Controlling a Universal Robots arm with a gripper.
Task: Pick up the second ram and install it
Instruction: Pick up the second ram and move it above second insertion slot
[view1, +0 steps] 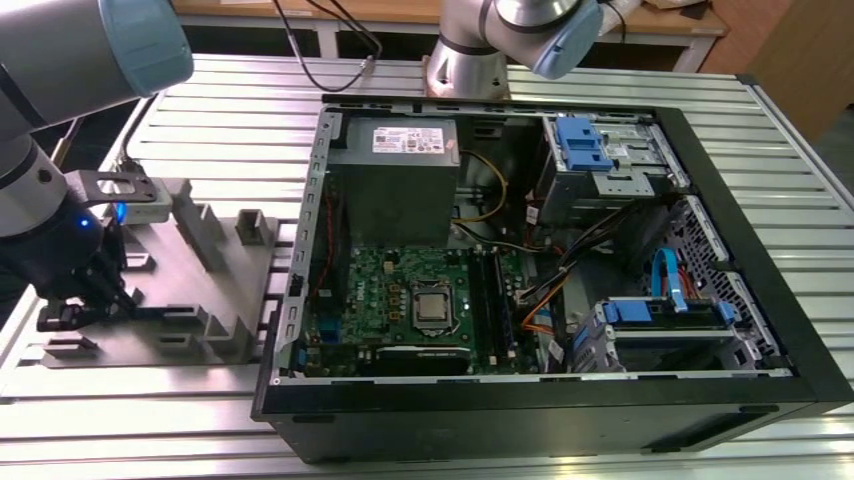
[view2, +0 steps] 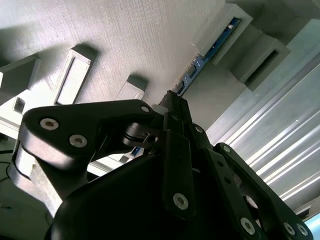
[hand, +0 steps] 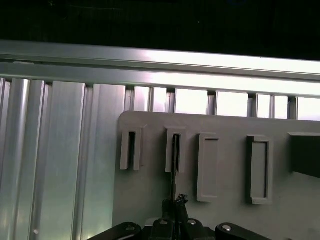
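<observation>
The second ram (view2: 194, 69) stood on its long edge, seated in the slots of the pale grey fixture (view2: 260, 55). It was a thin, narrow stick seen edge-on, bluish along the board in the second wrist view. Its near end sat pinched between the fingertips of my claw (view2: 173, 102).

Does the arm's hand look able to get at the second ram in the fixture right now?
Probably yes. In the second wrist view the hand sits right at one end of the second ram, which stands on edge in the grey fixture, with nothing between them.
</observation>
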